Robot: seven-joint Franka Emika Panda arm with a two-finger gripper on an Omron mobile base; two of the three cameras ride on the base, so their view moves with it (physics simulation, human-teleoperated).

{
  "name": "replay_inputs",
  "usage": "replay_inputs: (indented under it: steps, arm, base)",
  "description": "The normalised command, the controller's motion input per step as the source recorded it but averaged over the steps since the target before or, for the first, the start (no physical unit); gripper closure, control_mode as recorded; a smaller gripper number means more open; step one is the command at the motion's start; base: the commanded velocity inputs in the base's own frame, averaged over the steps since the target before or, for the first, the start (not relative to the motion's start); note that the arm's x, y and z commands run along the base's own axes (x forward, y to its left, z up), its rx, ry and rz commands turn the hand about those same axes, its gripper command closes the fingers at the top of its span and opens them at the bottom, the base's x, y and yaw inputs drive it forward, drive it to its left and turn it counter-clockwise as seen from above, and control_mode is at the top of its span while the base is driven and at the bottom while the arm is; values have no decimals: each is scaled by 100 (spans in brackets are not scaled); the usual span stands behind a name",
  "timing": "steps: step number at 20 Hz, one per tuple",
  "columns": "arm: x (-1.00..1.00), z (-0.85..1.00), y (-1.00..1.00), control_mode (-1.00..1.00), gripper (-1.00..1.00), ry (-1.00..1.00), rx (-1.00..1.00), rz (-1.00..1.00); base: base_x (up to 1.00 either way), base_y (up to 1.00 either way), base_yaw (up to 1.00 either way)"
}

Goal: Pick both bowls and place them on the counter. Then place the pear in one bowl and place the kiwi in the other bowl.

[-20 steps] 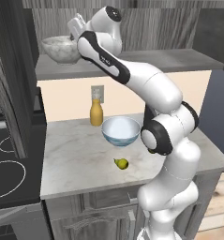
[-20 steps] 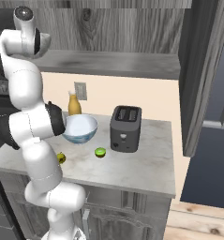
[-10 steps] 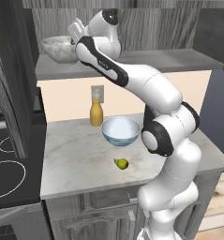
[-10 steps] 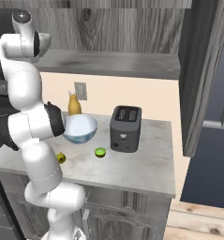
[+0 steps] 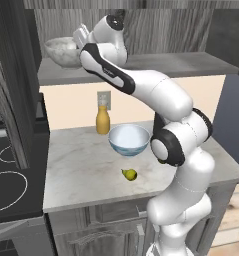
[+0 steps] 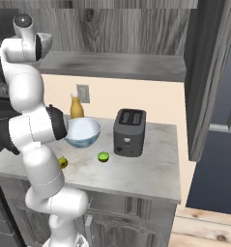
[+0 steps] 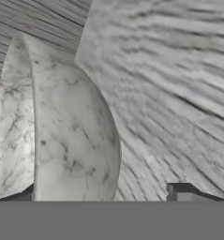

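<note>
Pear (image 5: 129,174) lies on desk (image 5: 81,170) just in front of blue bowl (image 5: 129,140), long axis level, neck leftward. Kiwi (image 6: 103,156) right of the pear. Blue bowl upright, mouth up. Above and behind, marbled bowl (image 5: 62,51) on upper shelf (image 5: 181,64). Tool (image 5: 79,39) at its rim, tips (image 7: 179,193) apart; grip unclear.

The glossy white, rounded robot arm (image 5: 156,95) showed dark grey bands at its joints and small dark square finger tips (image 7: 179,192).
</note>
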Motion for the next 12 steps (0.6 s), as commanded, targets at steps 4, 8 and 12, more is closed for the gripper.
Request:
replay_inputs:
  steps: [4, 8, 12]
  arm:
    - [0, -5, 1, -100, 100, 1, 0, -2]
    - [-25, -1, -1, -100, 100, -7, 6, -1]
    - [-58, -11, -17, -100, 100, -14, 9, -4]
  base:
    - [0, 0, 0]
    - [0, 0, 0]
    - [0, 0, 0]
